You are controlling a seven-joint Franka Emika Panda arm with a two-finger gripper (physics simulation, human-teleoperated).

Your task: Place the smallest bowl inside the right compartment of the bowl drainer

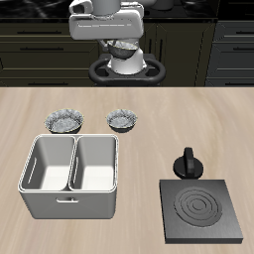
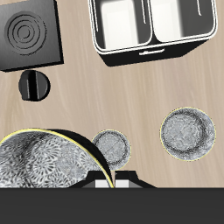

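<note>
**Smallest bowl lies ahead of and below the raised pincer**

Reach comes first: the gripper (image 1: 122,60) hangs high at the back of the table, close to the robot's base. The smallest bowl (image 1: 124,120) sits on the bare wood in front of it and well below, toward the table's front edge. The coming move is to the left, still high, with the held bowl. The bowl is round, so it has no long axis to line up with, and a pinch over one side of the rim looks like the likely grip. The wrist view shows the fingertips closed on the rim of the yellow-rimmed bowl.

The bowl drainer (image 1: 69,206) stands nearer the front edge than the bowl, near it but not touching. I judge the right compartment to be the well on the stove side, and it lies just past the bowl.

Count:
- **Speckled bowls:** three. The smallest and a wider bowl (image 1: 64,120) stand side by side on the table. A third, yellow-rimmed bowl (image 2: 39,166) looms close to the wrist camera, and the gripper is holding it.
- **Drainer:** one, with two wells, both empty.
- **Black stove plate (image 1: 201,209):** one.
- **Small black stove knob (image 1: 187,162):** one, just behind the stove plate.
- **Arm:** one.
</note>
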